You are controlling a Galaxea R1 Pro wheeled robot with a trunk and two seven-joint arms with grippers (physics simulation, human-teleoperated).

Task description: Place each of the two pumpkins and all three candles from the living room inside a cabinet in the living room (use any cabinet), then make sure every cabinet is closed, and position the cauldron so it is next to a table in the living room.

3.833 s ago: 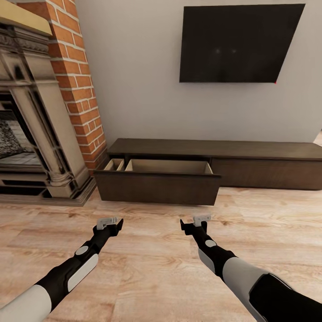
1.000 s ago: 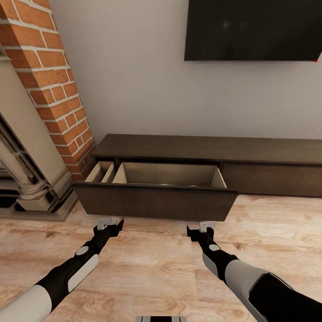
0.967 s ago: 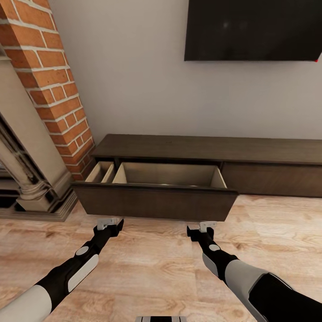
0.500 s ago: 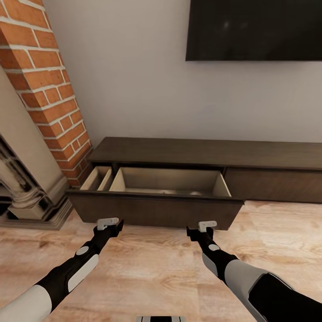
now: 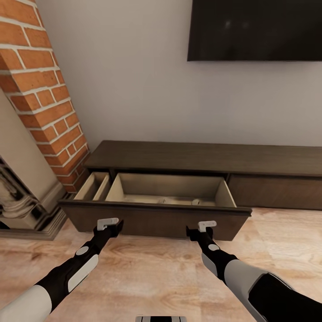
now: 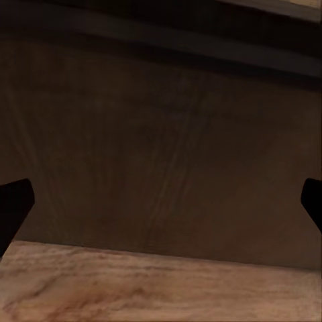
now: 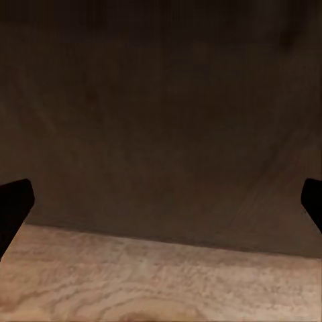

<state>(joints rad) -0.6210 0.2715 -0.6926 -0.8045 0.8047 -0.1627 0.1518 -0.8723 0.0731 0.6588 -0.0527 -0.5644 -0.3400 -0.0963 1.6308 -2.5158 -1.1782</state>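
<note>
Facing the long dark brown wooden cabinet (image 5: 205,157) — its open drawer front (image 5: 154,218) runs crosswise.
Left gripper (image 5: 108,222) and right gripper (image 5: 202,226) — both spread wide, empty, equally near.

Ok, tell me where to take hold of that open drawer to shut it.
There is no handle, so don't grip: press on the flat dark drawer front, coming from the room side. Both the left gripper and right gripper already face it with jaws open; push near both ends.
</note>
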